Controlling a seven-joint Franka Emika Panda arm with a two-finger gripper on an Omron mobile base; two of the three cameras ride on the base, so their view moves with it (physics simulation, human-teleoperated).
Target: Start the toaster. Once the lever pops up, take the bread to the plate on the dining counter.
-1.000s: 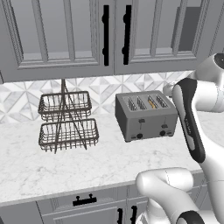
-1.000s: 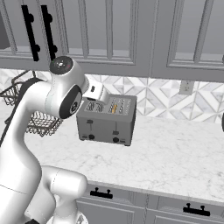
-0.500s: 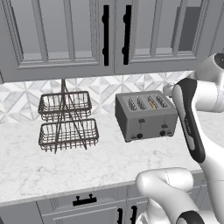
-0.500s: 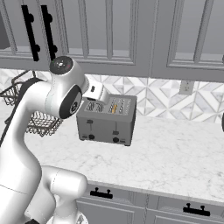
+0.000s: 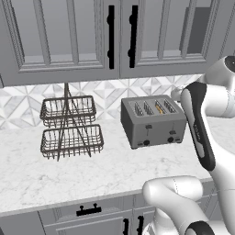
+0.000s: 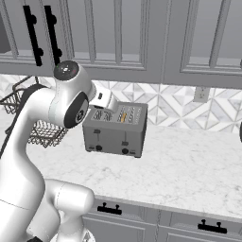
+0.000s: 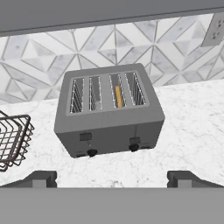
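Hand view: bread [image 7: 117, 96] stands in toaster [image 7: 109, 113] slot; pincer [image 7: 112, 178] spread apart.

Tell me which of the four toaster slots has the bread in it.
The third slot from the left, seen from the front of the toaster. A thin golden bread slice stands on edge in it; the other three slots show only wire guides.

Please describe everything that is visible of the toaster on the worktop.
The toaster is a boxy dark-grey metal body with four slots on top, standing upright on the white marble worktop, close to the patterned tile backsplash. Its front carries two small black levers and two black knobs below them. A thin golden-tan bread slice stands in the third slot from the left. Nothing else touches it; a wire basket stand is apart, to its left.
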